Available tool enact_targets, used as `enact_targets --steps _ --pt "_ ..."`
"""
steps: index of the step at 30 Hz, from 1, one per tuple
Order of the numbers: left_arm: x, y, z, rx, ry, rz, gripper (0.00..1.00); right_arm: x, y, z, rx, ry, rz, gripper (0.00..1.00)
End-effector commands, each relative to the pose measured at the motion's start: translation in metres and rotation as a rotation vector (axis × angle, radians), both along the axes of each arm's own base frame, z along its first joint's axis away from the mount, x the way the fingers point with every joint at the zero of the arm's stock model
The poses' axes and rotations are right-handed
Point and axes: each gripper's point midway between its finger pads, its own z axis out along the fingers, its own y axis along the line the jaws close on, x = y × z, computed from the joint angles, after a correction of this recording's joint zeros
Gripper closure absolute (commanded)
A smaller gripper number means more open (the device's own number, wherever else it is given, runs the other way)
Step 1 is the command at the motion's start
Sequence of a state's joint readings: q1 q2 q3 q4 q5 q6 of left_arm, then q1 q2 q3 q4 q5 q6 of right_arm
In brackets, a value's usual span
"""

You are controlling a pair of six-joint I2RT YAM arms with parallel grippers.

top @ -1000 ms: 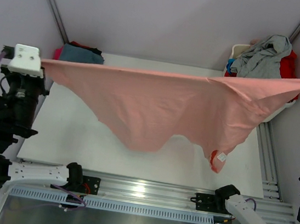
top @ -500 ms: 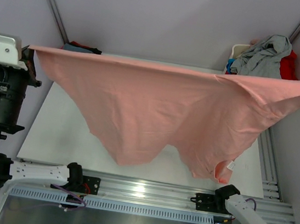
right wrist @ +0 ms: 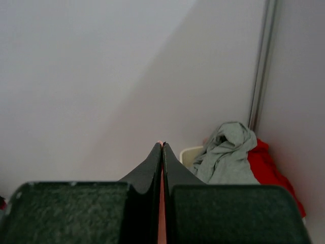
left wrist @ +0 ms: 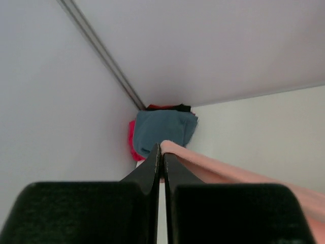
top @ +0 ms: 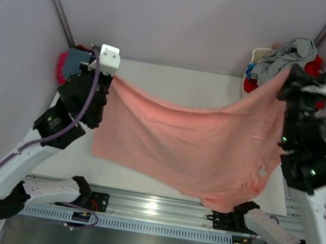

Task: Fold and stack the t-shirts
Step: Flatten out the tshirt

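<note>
Salmon-pink t-shirt [top: 196, 144] is up off the bench [top: 174, 78], slung between both arms like a hammock. Left gripper [left wrist: 161, 151] pinched tight on one corner at the left side; cloth comes out from between the closed fingers. Right gripper [right wrist: 162, 146] likewise clamped on the opposite corner, a sliver of pink between its tips, held high near the basket [top: 257, 52].

Middle of the shirt sags. Lowest fold hangs toward the near edge of the bench, white label [top: 261, 171] showing on the right side. Cannot tell whether the low edge touches the surface.

Done, by the look of it: a small folded pile [top: 78, 61] in the far-left corner, teal-blue on top, magenta and something dark beneath.

Left to do: the pink one is not yet laid flat and has no fold in it. Basket holds at least a grey shirt [top: 289, 54] and a red shirt [top: 315, 69], both crumpled.

Judgement: somewhere in the middle of the job. Step in hand looks like spreading the pink shirt ready to lay down. Folding it, moving it to the pile, and the basket's contents all remain
</note>
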State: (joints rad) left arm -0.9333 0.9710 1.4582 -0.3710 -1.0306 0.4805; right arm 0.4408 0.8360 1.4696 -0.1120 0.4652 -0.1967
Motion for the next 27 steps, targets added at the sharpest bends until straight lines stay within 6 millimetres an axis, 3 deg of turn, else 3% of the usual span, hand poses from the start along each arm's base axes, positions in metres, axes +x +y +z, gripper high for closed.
enact_targets --steps 1,3,4,5,6,8,9,13,16,18,19,21,22,24,25,26,27 --pt "0.043 -0.006 -0.029 -0.134 0.034 -0.001 1.00 0.067 0.017 -0.025 -0.042 0.073 -0.067 1.00" --pt "0.069 -0.001 -0.035 -0.132 0.030 0.053 1.00 0.107 0.022 -0.037 -0.035 0.103 -0.074 1.00" --pt "0.093 -0.011 -0.051 -0.105 0.068 0.070 1.00 0.121 0.022 -0.043 -0.026 0.123 -0.075 1.00" --pt "0.107 -0.008 -0.054 -0.113 0.078 0.095 1.00 0.145 0.029 -0.054 -0.028 0.160 -0.069 1.00" --pt "0.120 -0.009 -0.063 -0.102 0.101 0.111 1.00 0.156 0.032 -0.058 -0.024 0.176 -0.069 1.00" --pt "0.151 -0.012 -0.078 -0.087 0.150 0.154 1.00 0.174 0.039 -0.067 -0.038 0.206 -0.063 1.00" --pt "0.157 -0.009 -0.081 -0.080 0.158 0.190 1.00 0.184 0.043 -0.071 -0.044 0.218 -0.061 1.00" --pt "0.168 -0.010 -0.072 -0.089 0.137 0.201 1.00 0.183 0.042 -0.066 -0.076 0.203 -0.064 1.00" --pt "0.155 -0.008 -0.062 -0.094 0.137 0.201 1.00 0.166 0.038 -0.058 -0.093 0.190 -0.059 1.00" --pt "0.135 -0.009 -0.058 -0.088 0.124 0.175 1.00 0.153 0.035 -0.056 -0.095 0.180 -0.053 1.00" --pt "0.127 -0.008 -0.056 -0.085 0.123 0.170 1.00 0.149 0.033 -0.066 -0.105 0.206 -0.053 1.00" --pt "0.109 -0.011 -0.060 -0.065 0.134 0.151 1.00 0.124 0.024 -0.063 -0.075 0.206 -0.056 1.00" --pt "0.091 0.000 -0.059 -0.065 0.131 0.174 1.00 0.106 0.017 -0.068 -0.071 0.226 -0.058 1.00" --pt "0.068 -0.001 -0.065 -0.068 0.149 0.145 1.00 0.086 0.012 -0.075 -0.036 0.237 -0.047 1.00" --pt "0.048 0.009 -0.060 -0.093 0.129 0.137 1.00 0.075 0.009 -0.084 -0.033 0.263 -0.042 1.00" --pt "0.032 0.010 -0.068 -0.097 0.154 0.132 1.00 0.051 0.003 -0.083 -0.005 0.238 -0.026 1.00" --pt "0.013 0.020 -0.062 -0.137 0.141 0.120 1.00 0.038 0.001 -0.088 -0.003 0.253 -0.016 1.00"
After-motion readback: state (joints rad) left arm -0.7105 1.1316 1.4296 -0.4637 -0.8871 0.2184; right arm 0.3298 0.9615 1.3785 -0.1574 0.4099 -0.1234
